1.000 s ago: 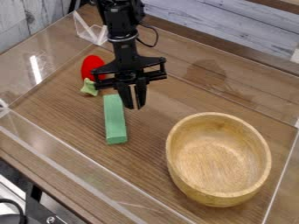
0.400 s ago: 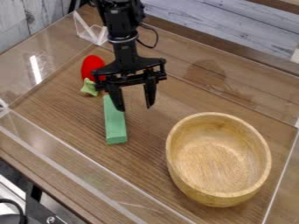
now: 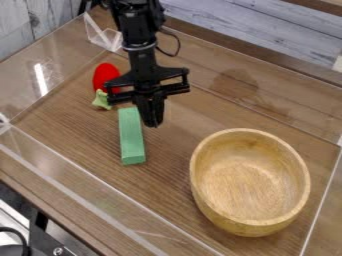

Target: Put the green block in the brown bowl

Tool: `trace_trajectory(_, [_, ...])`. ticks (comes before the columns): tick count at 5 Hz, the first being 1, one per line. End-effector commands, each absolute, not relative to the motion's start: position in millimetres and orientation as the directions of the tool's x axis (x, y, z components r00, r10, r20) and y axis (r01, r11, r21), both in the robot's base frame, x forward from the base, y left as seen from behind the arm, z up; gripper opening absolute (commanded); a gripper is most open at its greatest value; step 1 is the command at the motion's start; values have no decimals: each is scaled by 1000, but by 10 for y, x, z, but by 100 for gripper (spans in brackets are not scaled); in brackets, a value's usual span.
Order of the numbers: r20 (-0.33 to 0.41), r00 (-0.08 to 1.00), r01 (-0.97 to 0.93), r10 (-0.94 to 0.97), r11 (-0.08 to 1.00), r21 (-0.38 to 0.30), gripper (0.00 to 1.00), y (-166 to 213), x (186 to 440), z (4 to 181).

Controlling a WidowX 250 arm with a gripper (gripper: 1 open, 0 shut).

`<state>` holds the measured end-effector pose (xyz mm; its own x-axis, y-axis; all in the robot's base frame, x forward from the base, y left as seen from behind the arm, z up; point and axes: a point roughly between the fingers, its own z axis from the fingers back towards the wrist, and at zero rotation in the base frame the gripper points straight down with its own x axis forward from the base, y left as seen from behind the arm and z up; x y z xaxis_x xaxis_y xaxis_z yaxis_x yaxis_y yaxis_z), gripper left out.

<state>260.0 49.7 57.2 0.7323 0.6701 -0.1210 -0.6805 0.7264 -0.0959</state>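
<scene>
- One green block [image 3: 131, 136] lies flat on the wooden table [image 3: 64, 158], off to the left of the brown bowl [image 3: 250, 182] as I look at it, outside the rim.
- Up beyond the bowl, on the block's side, the black end effector [image 3: 148, 112] hangs near the block's far end, closed, with no block lifted in it; whether it touches the block I can't tell.
- Getting hold of the block looks like the step in hand. I'd open up first, centre over the bar's middle, and straddle its narrow width squarely before lowering.
- A pinch at the far end could let the bar tip or swivel on its way to the bowl.
- The block is a long, slim bar, plain mid-green and straight-edged; it seems rigid.
- As for the bowl, it's round and pale brown, smooth-looking, with faint grain and a thick rim worth clearing generously.
</scene>
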Motion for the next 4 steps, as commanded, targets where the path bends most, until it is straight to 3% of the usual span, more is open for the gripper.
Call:
trace_trajectory(1, [-58,753,-656,656,741,-143,0,436,2699,939])
trace_trajectory(2, [-55,767,-639,639,754,-155,0,341,2672,1107])
trace_trajectory(3, [-53,767,-638,639,754,-154,100,321,2579,1076])
trace_trajectory(4, [-55,760,-648,648,747,-151,100,321,2487,1013])
